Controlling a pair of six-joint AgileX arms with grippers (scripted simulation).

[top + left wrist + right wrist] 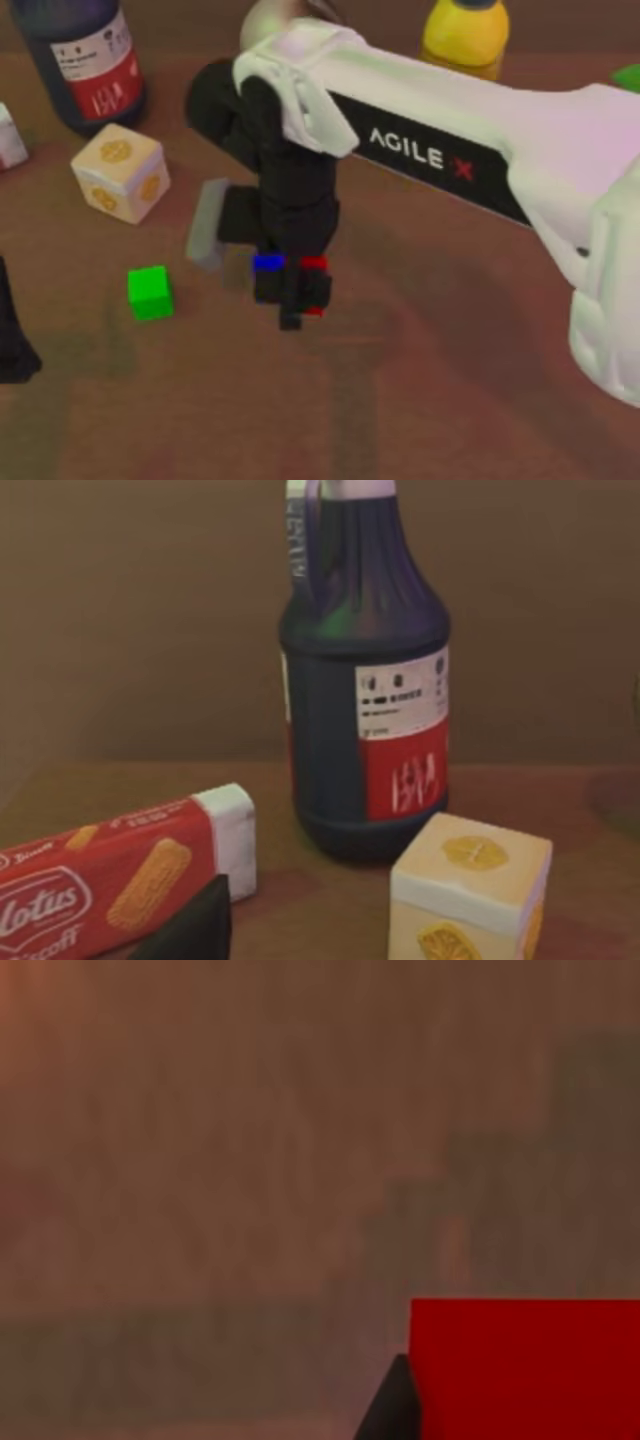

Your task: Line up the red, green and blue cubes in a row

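Observation:
The green cube lies alone at the left of the table. The blue cube and the red cube sit close side by side at the middle. Both are mostly hidden under my right gripper, which reaches down over them from the right. In the right wrist view the red cube fills the lower corner, right against the gripper's dark tip. The blue cube does not show there. My left gripper is parked at the table's left edge, open and empty, with one dark finger in its wrist view.
A cream cube with gold emblems stands behind the green cube. A dark bottle with a red label is at the back left, beside a red biscuit pack. A yellow bottle stands at the back.

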